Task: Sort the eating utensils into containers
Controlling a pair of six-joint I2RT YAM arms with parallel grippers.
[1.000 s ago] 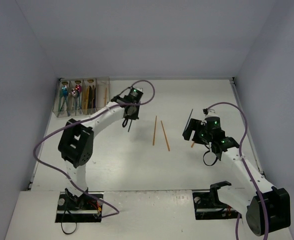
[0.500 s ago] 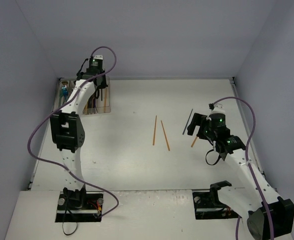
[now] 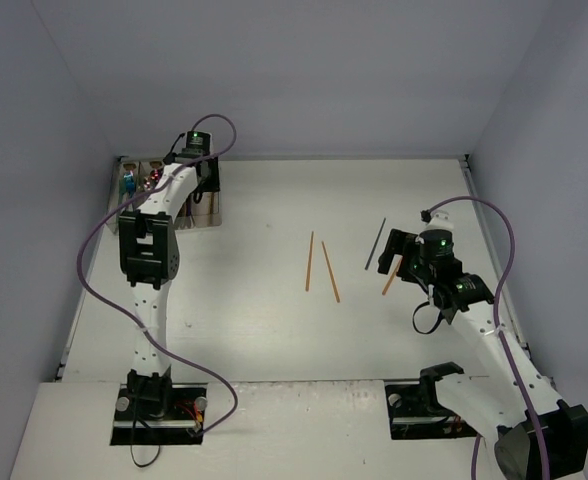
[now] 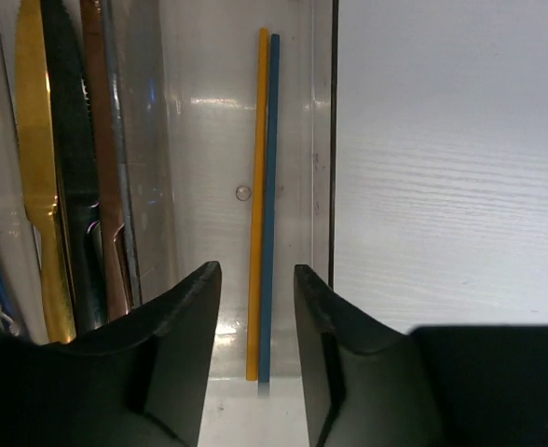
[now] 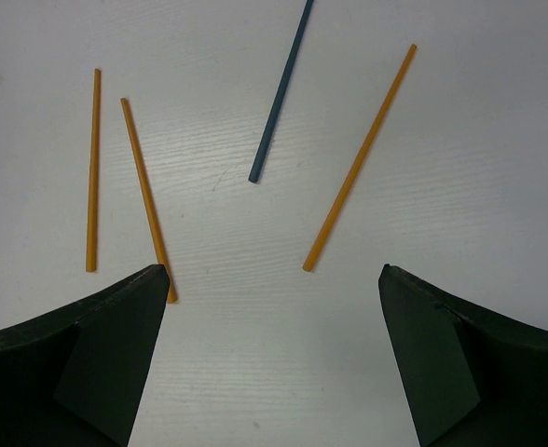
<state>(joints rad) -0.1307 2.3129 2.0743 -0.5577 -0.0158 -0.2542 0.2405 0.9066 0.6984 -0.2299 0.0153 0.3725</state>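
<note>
Two binned sticks: one orange stick (image 4: 256,186), one blue stick (image 4: 270,186); thin, straight, side by side in the clear right-end bin (image 4: 199,121) at the table's (image 3: 274,330) far left
Left gripper (image 4: 255,273): above them; jaws partly parted, holding nothing
Four loose sticks: orange pair (image 5: 92,168) mid-table; dark blue one (image 5: 279,93); single orange one (image 5: 360,158)
Right gripper (image 5: 272,270): over those; jaws spread wide, empty
</note>
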